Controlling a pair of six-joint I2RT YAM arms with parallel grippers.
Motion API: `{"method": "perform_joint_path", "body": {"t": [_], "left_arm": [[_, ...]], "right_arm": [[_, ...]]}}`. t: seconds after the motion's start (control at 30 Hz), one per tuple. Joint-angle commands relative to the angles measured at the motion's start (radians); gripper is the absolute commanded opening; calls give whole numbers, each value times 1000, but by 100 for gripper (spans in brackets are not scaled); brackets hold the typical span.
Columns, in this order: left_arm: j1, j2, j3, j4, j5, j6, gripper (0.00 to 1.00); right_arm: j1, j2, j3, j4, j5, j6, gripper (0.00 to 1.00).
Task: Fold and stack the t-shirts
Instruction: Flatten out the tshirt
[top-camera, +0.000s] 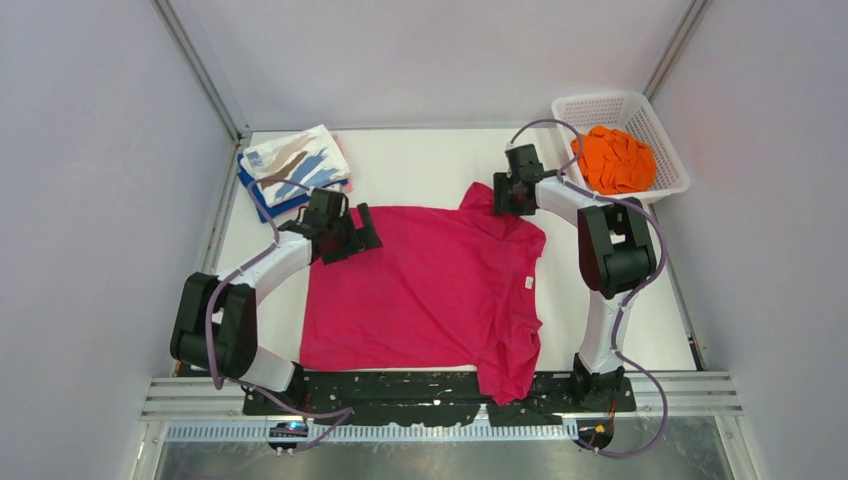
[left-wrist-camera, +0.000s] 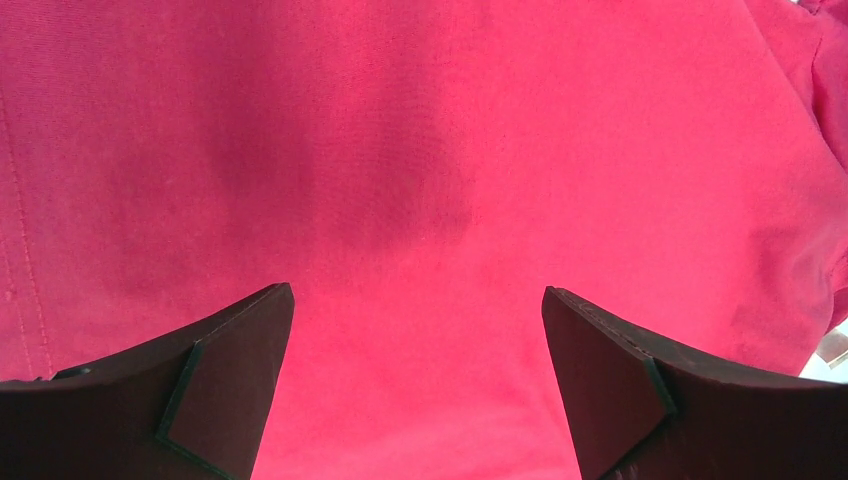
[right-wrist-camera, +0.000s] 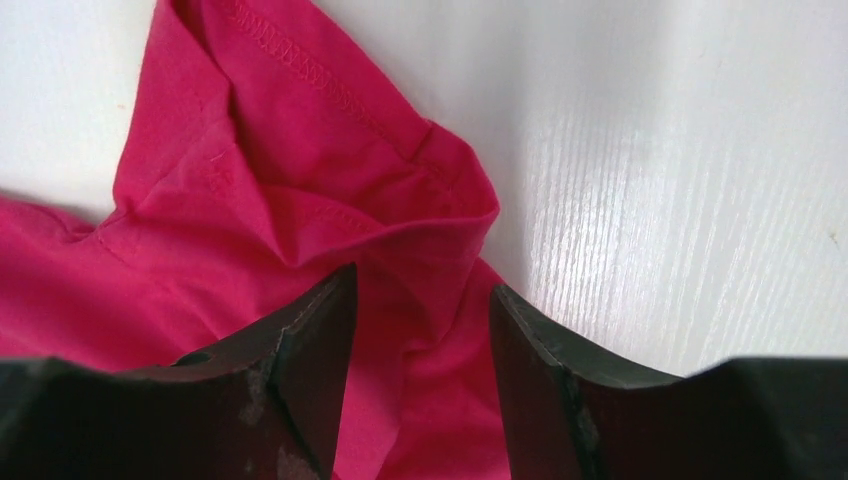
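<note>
Here, the plain bright magenta cloth t-shirt (top-camera: 425, 290) lies spread across the middle of the white table (top-camera: 420, 165), one sleeve drooping over the near edge. The left gripper (left-wrist-camera: 418, 290) hangs over the shirt's far-left corner, fingers wide apart above smooth cloth. The right gripper (right-wrist-camera: 420, 275) sits at its far-right sleeve, fingers apart on either side of a bunched fold. A folded white shirt with brown and blue streaks (top-camera: 295, 160) tops a stack at the far-left corner. A crumpled orange shirt (top-camera: 613, 160) fills the white plastic lattice basket (top-camera: 600, 105) by the far-right corner.
</note>
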Motion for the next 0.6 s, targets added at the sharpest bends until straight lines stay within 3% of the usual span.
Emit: {"method": "perform_joint_path", "body": {"t": [0.0,0.2,0.27,0.4,0.47,0.57], "left_arm": [[4,23,5,69,29,-1,100],[4,51,11,71,19,5,100],[4,56,15,66,15,8,100],[4,51,17,60,-3,14,100],[4,52,16,63,-5,15,100],[4,63,17,65,-6,15,100]], "right_arm": [[-1,22,98,-4,46,11,56],[-5,92,185,-10,59,2,48],[-5,114,203,-15,52,2,40],[-5,122,219,-19,51,-4,14],[-4,116,230,-10,52,-28,7],[-3,111,292,-35,68,-95,5]]}}
